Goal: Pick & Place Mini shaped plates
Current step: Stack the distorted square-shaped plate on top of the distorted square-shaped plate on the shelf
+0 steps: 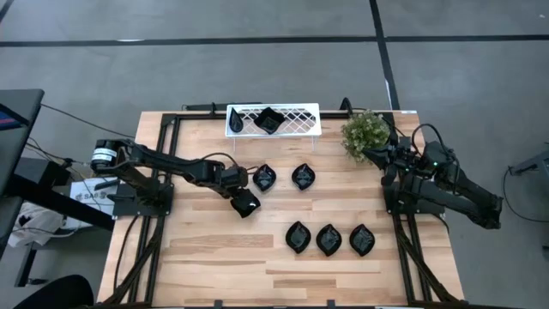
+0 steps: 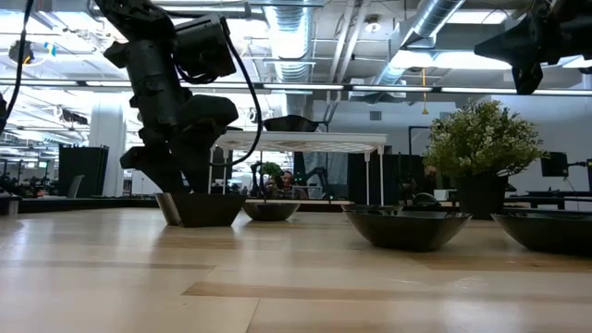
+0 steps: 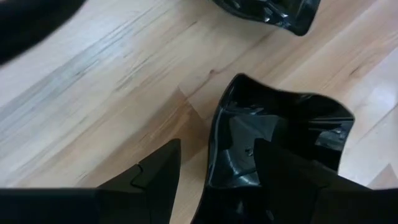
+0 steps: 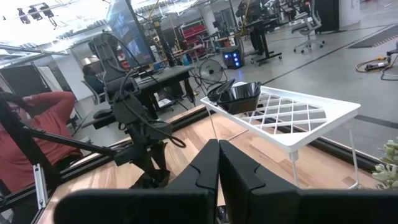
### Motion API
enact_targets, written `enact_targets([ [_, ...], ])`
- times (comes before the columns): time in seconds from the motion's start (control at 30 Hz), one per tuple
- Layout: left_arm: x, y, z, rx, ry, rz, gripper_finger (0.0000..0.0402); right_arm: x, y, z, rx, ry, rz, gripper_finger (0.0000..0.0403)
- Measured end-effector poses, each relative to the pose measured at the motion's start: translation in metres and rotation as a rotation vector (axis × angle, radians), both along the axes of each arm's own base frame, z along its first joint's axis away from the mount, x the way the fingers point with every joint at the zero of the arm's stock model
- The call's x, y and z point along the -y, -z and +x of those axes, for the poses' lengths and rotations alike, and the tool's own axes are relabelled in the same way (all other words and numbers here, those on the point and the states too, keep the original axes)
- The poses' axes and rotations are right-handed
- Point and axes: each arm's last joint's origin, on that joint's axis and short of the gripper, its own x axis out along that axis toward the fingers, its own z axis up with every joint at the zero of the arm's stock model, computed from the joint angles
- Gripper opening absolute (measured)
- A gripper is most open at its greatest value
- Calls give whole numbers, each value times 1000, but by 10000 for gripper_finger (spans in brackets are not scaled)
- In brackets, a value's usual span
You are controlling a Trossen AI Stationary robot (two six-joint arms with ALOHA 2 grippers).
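Eight mini shaped plates show in the overhead view, all small glossy black dishes that look rigid, light and slippery, probably chippable, so the thin raised rim is the sensible place to pinch. Starting at the left, the left gripper (image 1: 244, 202) is down at the table with its fingers spread on either side of one wall of a rounded square plate (image 3: 280, 149), one finger (image 3: 158, 180) outside on the wood and the other inside the bowl; whether they press the rim yet cannot be told. Just to its right lie two leaf plates (image 1: 264, 178) side by side. Farther back, two more black plates sit on top of the white lattice tray (image 1: 300, 120), which stands raised on thin legs at the far edge. Nearer the front, three leaf plates (image 1: 328, 239) lie in a row, close together but apart. A green potted plant (image 1: 366, 131) stands at the far right, and beside it the right gripper (image 4: 219, 163) waits raised, its fingers pressed together and empty. The table (image 1: 206, 257) is pale wooden planking, smooth and lightly shiny. Beyond it is an open workshop with ceiling ducts, desks and a seated person (image 4: 43, 124) in red.
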Motion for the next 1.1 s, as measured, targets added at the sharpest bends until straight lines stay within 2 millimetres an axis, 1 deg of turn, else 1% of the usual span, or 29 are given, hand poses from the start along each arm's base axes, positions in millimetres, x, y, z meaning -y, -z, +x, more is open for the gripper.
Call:
enact_targets([
  [0.2,0,0,1,9,-3,-1,198,0,0,0,-3,0,1,6],
  [0.47,0,0,2,14,-2,5,155,0,0,0,-4,0,-1,6],
  [0.6,0,6,2,-3,-2,5,139,0,0,0,-4,0,-1,6],
  [0.73,0,11,2,-29,-2,5,136,0,0,0,-3,0,-1,6],
  [0.9,0,8,3,-4,-4,4,131,0,0,0,-3,0,-1,6],
  [1.1,0,6,3,-1,-3,5,107,0,0,0,-2,0,0,6],
])
